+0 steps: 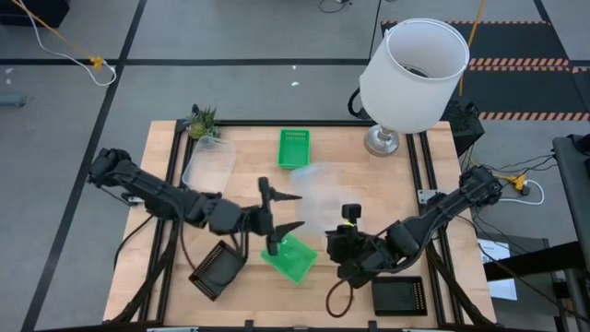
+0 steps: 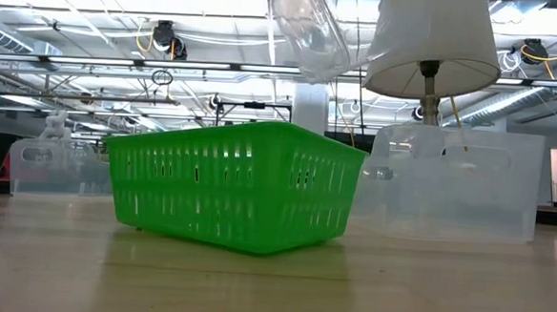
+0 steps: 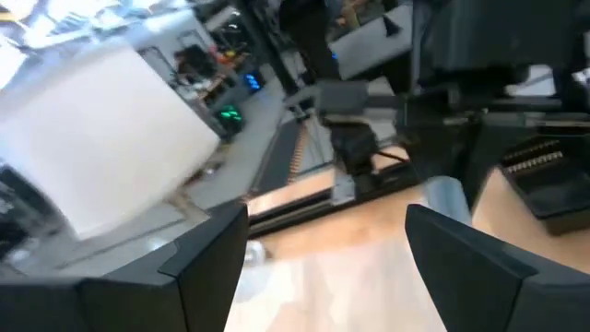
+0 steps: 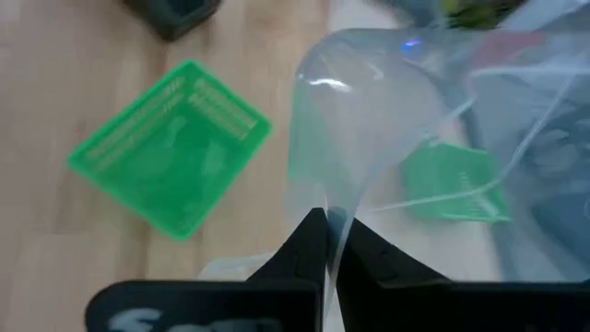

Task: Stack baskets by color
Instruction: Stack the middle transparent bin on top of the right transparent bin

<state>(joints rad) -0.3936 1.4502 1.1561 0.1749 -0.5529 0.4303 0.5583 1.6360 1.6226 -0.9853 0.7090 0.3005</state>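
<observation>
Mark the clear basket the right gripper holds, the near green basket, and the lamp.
clear basket [image 4: 369, 120]: right wrist view, its curved wall above the pinching fingers.
near green basket [image 1: 293, 258]: high view, its floor.
lamp [image 1: 412, 74]: high view, side of the white shade.

Bright green slotted baskets [image 1: 294, 148], black baskets [image 1: 218, 270], white lampshade [image 1: 412, 74]

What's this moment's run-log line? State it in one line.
left gripper: open, empty | right gripper: shut on clear basket rim, basket lifted off table

Lab: ceiling pipes [image 2: 73, 64], cabled floor [image 1: 74, 55]
</observation>
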